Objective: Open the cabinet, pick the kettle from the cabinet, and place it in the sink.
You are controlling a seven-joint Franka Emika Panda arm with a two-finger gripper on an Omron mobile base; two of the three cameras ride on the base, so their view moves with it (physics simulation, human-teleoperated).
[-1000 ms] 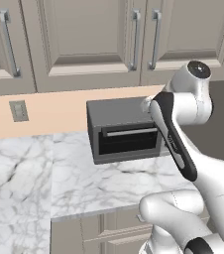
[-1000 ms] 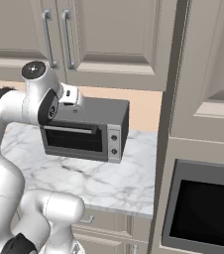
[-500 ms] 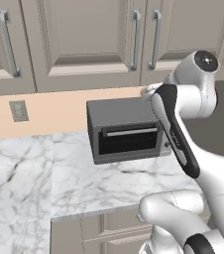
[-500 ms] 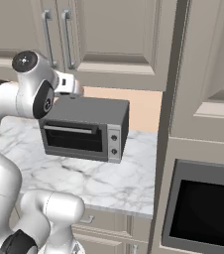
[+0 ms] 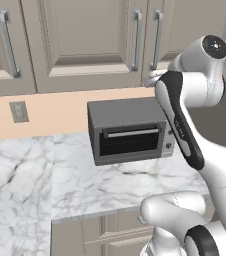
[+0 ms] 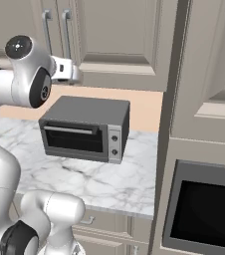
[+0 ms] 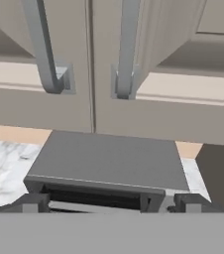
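— Marble tabletop [image 5: 70, 185] runs under everything on my screens, white with grey veins, and a peach strip of wall sits behind it. What else do you want?

— Where is the tool?

— I see the tool [image 6: 73, 74] raised above the grey toaster oven [image 5: 129, 131], level with the lower edge of the cabinet [image 5: 90, 40]. In the hand view its two dark fingertips [image 7: 34, 202] stand far apart at the bottom corners, so I read it as spread wide with nothing between them.

— And the cabinet?

— Straight ahead of the tool and a little above it. I see both doors closed, the seam between them running up just left of centre in the hand view. Its two silver bar handles [image 7: 126, 47] flank that seam, their lower ends up ahead of the tool. Nothing is touching them from what I see.

— Anything below the tool?

— Only the toaster oven, whose flat top lies beneath and in front of the fingertips; its dark glass door faces me.

— Off to the sides?

— To the tool's right I see a tall greige unit with a built-in wall oven [image 6: 204, 211]. Far to its left, a wall outlet [image 5: 18, 112] sits on the peach strip.
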